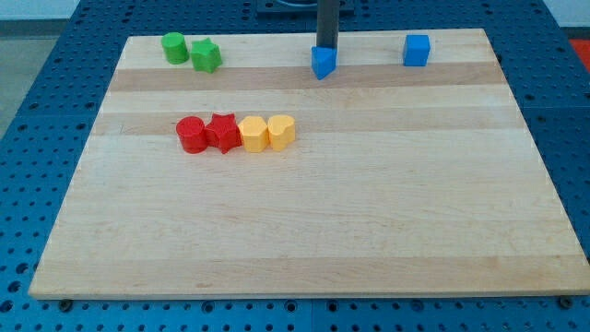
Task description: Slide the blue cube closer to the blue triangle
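The blue cube (417, 50) sits near the view's top right of the wooden board (304, 231). The blue triangle (323, 63) lies to its left at the top middle, well apart from it. The dark rod comes down from the view's top, and my tip (326, 47) stands right behind the blue triangle, at its top edge, seemingly touching it. The tip is well to the left of the blue cube.
A green cylinder (174, 47) and a green star (206, 56) sit at the top left. A row of a red cylinder (192, 135), a red star (222, 133), and two yellow blocks (253, 135) (281, 132) lies left of centre.
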Motion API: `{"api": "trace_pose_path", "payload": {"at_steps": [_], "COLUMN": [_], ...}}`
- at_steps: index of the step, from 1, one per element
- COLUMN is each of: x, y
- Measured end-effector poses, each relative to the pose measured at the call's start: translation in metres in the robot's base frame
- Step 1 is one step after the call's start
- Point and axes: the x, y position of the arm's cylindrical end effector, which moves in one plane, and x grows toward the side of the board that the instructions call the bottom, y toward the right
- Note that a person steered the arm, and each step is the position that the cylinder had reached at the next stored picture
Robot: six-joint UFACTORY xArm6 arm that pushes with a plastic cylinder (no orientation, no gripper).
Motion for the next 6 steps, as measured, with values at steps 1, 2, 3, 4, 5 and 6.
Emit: {"api": "trace_pose_path", "payload": {"at_steps": [1, 2, 3, 4, 5, 6], "x": [-0.019, -0.041, -0.042, -0.042, -0.042, -0.041], "y": [-0.006, 0.011, 0.049, 0.094, 0.138, 0.170]}}
